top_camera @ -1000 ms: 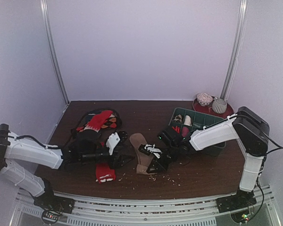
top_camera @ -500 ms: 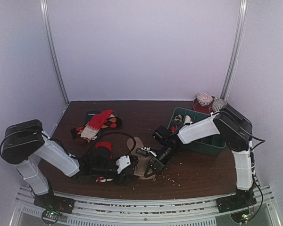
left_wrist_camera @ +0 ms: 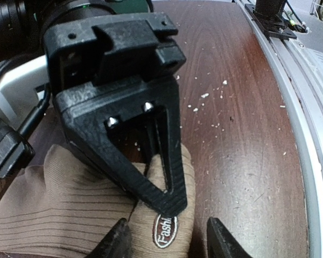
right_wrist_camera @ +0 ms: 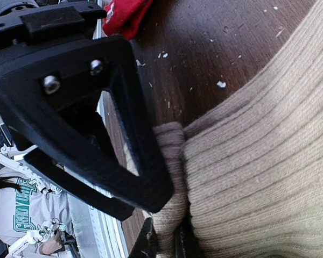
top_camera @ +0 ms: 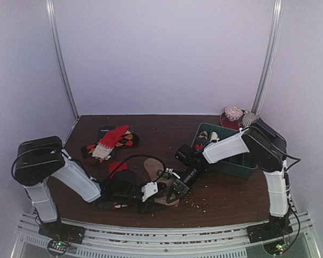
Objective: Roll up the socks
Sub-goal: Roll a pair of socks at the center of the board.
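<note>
The tan sock lies on the table near the front edge, ribbed, with an oval label on its near end. My right gripper is shut on a fold of that sock, the fold pinched between its fingertips. My left gripper is open, and its two fingertips straddle the labelled end of the tan sock. The right gripper's black finger presses on the sock just ahead of them. A red sock lies mostly hidden under my left arm.
More socks lie in a heap at the back left. A green bin stands at the right, with a red plate holding a patterned bowl and a striped cup behind it. White crumbs dot the table near the front rail.
My left arm has swung right along the front edge, bringing its gripper to the tan sock's near end. The right gripper has stayed on the sock, drawing slightly nearer.
</note>
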Action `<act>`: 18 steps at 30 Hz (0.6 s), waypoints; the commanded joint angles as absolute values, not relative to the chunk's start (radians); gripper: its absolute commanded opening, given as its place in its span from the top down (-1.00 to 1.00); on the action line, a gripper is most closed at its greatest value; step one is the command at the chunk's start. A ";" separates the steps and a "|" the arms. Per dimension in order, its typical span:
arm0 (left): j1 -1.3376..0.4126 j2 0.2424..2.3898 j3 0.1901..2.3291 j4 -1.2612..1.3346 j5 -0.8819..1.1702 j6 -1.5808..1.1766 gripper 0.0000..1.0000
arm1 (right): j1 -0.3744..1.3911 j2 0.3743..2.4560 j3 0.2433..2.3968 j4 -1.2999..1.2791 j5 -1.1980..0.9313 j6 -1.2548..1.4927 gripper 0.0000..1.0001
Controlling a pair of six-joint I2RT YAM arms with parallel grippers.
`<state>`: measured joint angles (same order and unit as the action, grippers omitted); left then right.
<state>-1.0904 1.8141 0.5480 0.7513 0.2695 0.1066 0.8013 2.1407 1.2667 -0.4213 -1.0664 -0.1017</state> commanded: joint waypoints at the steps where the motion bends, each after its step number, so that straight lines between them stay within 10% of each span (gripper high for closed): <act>1: -1.094 1.857 0.569 0.733 0.259 0.090 0.07 | 0.799 2.199 1.220 -0.548 -0.928 -0.113 0.89; 10: -1.094 1.871 0.564 0.711 0.264 0.052 1.00 | 0.799 2.183 1.219 -0.534 -0.926 -0.107 0.71; 18: -1.077 1.903 0.529 0.672 0.262 -0.125 1.00 | 0.800 1.892 1.094 -0.240 -0.842 0.008 0.48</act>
